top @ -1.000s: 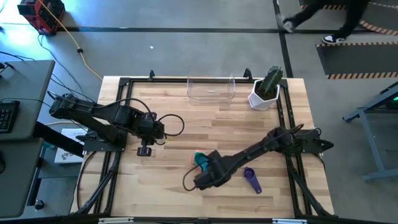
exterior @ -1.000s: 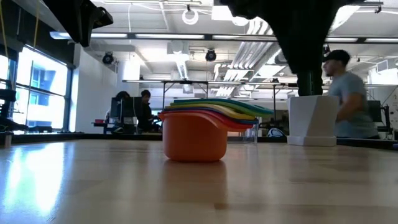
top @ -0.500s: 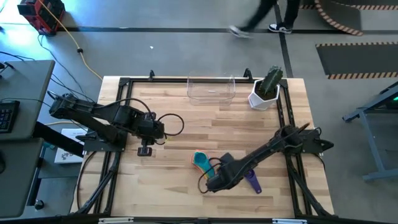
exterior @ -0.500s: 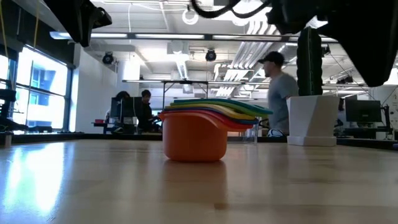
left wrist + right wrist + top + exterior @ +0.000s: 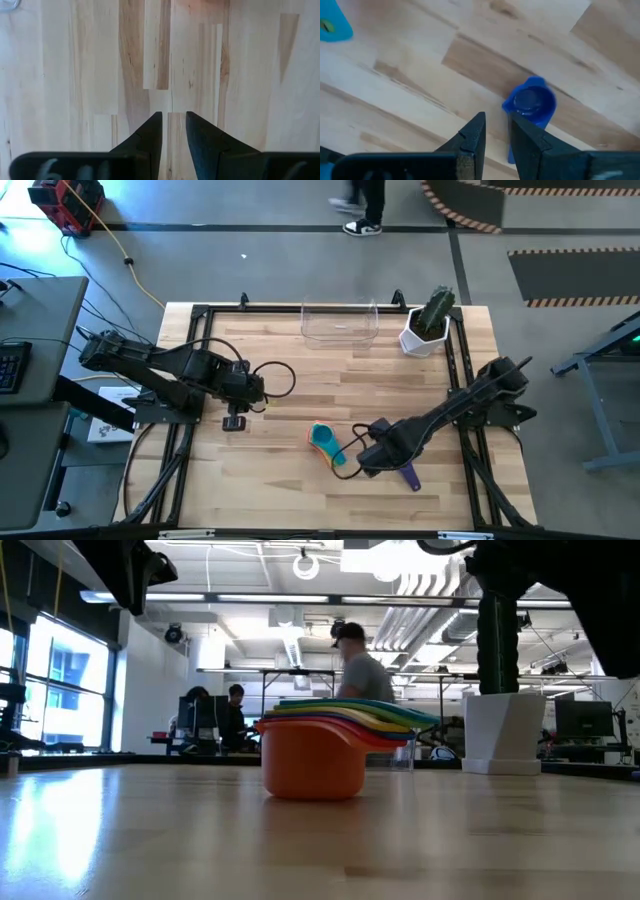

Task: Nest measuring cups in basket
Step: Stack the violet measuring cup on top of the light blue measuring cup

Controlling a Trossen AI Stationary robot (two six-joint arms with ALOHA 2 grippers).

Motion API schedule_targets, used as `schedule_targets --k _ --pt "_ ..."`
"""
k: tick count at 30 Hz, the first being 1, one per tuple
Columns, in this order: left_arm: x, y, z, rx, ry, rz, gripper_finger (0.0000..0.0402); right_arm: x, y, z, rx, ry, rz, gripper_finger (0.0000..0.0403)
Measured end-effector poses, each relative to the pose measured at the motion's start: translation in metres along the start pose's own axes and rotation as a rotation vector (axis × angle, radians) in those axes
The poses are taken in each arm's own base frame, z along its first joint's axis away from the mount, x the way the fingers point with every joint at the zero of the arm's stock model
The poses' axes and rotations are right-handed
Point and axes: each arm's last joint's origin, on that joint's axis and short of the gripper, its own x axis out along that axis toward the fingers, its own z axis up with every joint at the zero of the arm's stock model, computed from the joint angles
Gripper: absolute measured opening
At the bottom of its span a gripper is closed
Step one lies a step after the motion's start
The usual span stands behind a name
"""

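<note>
A nested stack of measuring cups [image 5: 325, 442], teal on top and orange [image 5: 312, 772] at the bottom, stands on the table near the middle. To its right lies a single blue-violet cup [image 5: 532, 102], [image 5: 408, 474] with its handle partly behind one finger. My right gripper [image 5: 373, 463], [image 5: 497, 132] hangs over the table between the stack and this cup. It points down, its fingers a narrow gap apart with nothing between them. My left gripper [image 5: 233, 423], [image 5: 174, 127] waits at the left over bare wood, also slightly open. The clear basket [image 5: 340, 324] stands at the far edge.
A white pot with a cactus [image 5: 427, 328] stands at the far right, beside the basket. Bare wood lies between the stack and the basket. A person [image 5: 362, 675] walks through the room beyond the table.
My right gripper has gone toward the table's right edge, from above the stack to just beside the blue-violet cup, uncovering the stack. The stack and the single cup have stayed where they were. A person behind the table has walked across.
</note>
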Motion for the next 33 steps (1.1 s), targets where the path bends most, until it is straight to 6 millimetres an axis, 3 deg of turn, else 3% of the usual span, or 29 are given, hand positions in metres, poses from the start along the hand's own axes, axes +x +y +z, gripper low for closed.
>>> schedule_targets --k 7,16,33 --pt "0.0 0.0 0.0 -0.018 -0.001 0.0 0.0078 0.014 -0.004 -0.007 -0.017 0.016 -0.012 0.0082" --pt "0.0 0.0 0.0 -0.056 -0.002 0.0 0.0078 0.032 -0.008 -0.013 -0.054 0.015 -0.004 0.0124" --pt "0.0 0.0 0.0 -0.066 -0.004 -0.001 0.0078 0.064 -0.019 -0.016 -0.08 0.038 0.015 0.0126"
